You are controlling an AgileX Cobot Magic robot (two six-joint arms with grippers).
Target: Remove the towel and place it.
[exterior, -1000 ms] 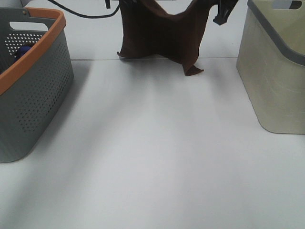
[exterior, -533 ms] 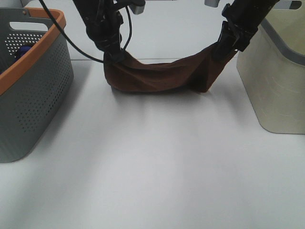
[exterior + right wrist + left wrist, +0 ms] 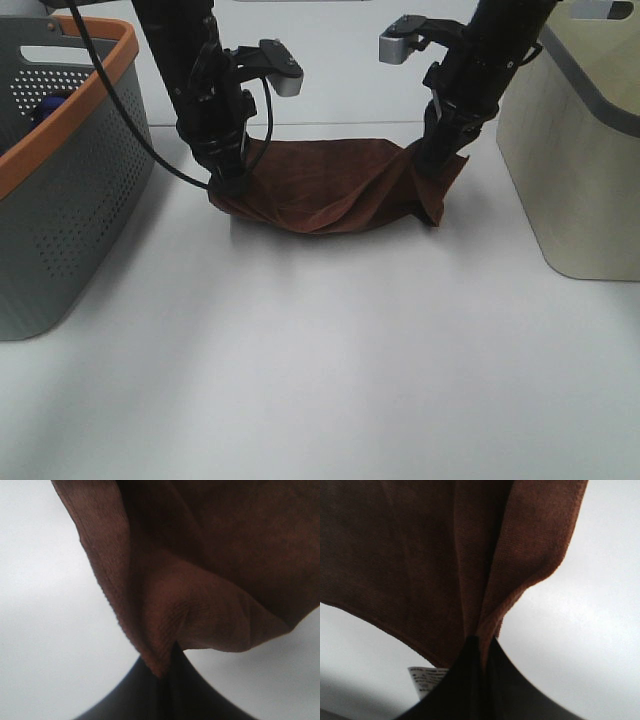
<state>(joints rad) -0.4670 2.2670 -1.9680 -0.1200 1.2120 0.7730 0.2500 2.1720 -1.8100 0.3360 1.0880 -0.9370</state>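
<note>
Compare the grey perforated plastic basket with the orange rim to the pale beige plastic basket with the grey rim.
The grey perforated basket has an orange rim; the beige basket has a grey one. The grey basket's walls are dotted with small holes; the beige basket's are smooth and solid. Both stand upright on the white table, flanking the reddish-brown towel.

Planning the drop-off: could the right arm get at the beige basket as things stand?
Probably yes: the beige basket stands just beside the right gripper, nothing between them, though that gripper is shut on the towel.
</note>
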